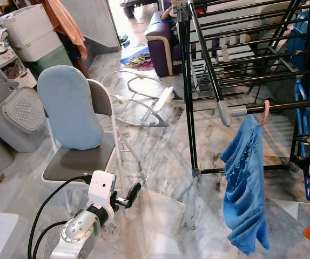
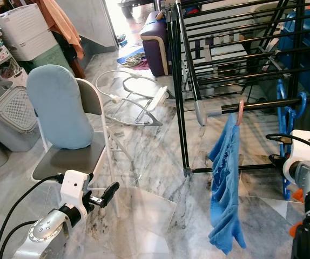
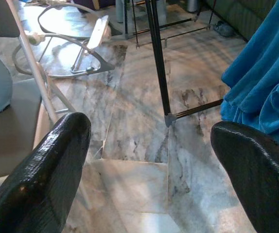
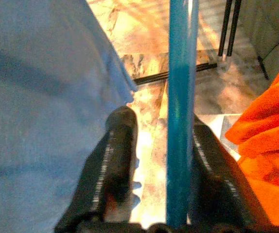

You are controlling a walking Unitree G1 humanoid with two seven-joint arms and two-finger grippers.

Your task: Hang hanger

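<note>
One hanger already hangs on the drying rack [image 1: 214, 70] from where I sit: a pink hook [image 1: 265, 112] is over the rack's low front rail, with a blue shirt [image 1: 245, 183] draped down from it toward the marble floor [image 1: 166, 162]. My right gripper [image 4: 156, 145] sits just off the rack's right end, and through its wrist camera I see a blue hanger [image 4: 181, 111] running straight between the two black fingers, which stand open around it; orange cloth [image 4: 256, 145] sits beside it on one side and the blue shirt fills the other. In the head view just the one blue hanger is at that same end of the rack. My left gripper [image 1: 134, 193] hovers low, well to the left of the rack near the folding chair [image 1: 79, 151] with its pale blue cushion [image 1: 68, 105], fingers spread wide and holding nothing. I judge the job partly done: one garment is up, and the blue hanger in my right gripper is already hooked over a rail.
</note>
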